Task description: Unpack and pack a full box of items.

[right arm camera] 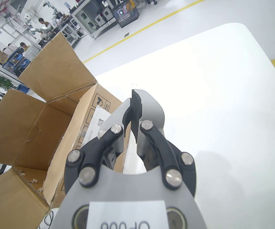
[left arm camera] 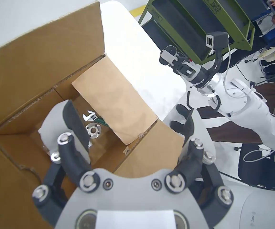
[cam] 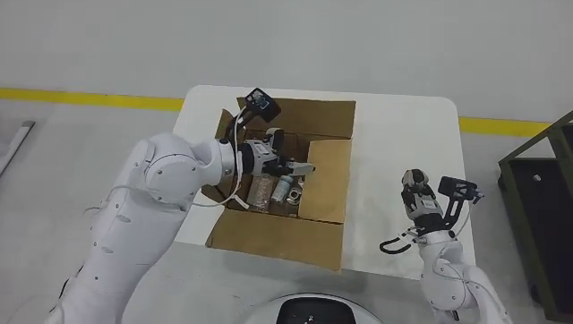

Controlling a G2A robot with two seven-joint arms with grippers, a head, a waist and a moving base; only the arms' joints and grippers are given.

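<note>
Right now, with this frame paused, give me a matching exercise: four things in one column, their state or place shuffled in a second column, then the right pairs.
Things:
1. left gripper
2. right gripper
3. wrench
4. cardboard box

States or places:
A. flaps open, standing on the table
B. shut, above bare table beside the box
C. open, over the box's opening
D. lying on the box's floor

Pairs: 1-C, 2-B, 3-D, 4-A.
</note>
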